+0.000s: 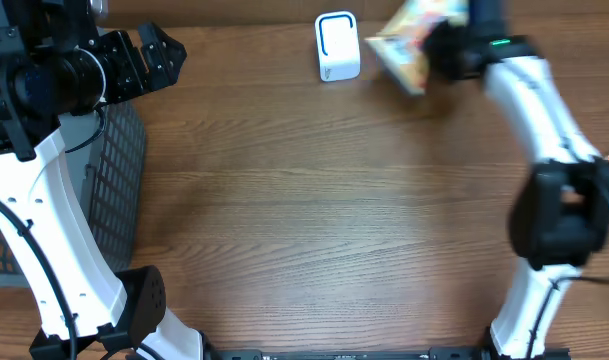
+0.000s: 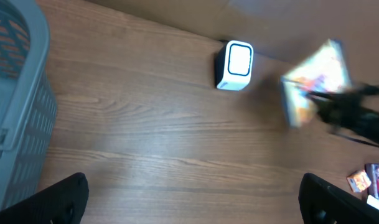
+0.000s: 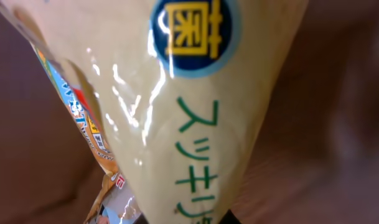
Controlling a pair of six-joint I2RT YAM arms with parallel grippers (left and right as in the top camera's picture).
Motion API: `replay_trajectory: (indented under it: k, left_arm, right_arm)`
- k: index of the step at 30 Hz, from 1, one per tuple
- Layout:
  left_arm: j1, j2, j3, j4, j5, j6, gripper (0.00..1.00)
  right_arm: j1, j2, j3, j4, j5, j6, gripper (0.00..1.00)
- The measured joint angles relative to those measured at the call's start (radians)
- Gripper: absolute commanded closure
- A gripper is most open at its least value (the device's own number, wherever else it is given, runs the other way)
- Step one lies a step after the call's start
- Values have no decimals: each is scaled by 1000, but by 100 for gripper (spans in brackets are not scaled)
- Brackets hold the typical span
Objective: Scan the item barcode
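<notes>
Packet (image 1: pixel 409 45) of glossy cream plastic with green lettering hung above the wooden worktop (image 1: pixel 314 200), just right of the white box-shaped scanner (image 1: pixel 337 46). The right end effector (image 1: pixel 452 52) was clamped tight on one end. The packet's long axis slanted away, free end toward the scanner. The left end effector (image 1: pixel 172 52) stood fully spread and empty beside the grey slatted basket (image 1: pixel 119 190).
</notes>
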Motion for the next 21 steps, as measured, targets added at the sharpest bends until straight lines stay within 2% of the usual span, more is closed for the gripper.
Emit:
replay_trajectory:
  k: [6, 10, 15, 19, 21]
  left_arm:
    - [0, 0, 0, 0, 0, 0, 0]
    - [0, 0, 0, 0, 0, 0, 0]
    - [0, 0, 0, 0, 0, 0, 0]
    - [0, 0, 0, 0, 0, 0, 0]
    - [0, 0, 0, 0, 0, 0, 0]
  right_arm:
    - [-353, -89, 28, -270, 111, -63, 96]
    - [-510, -78, 27, -306, 163, -178, 96]
    - [-596, -20, 27, -260, 174, -312, 96]
    - [-607, 54, 25, -208, 179, -378, 95]
    - [-605, 87, 24, -184, 179, -397, 81]
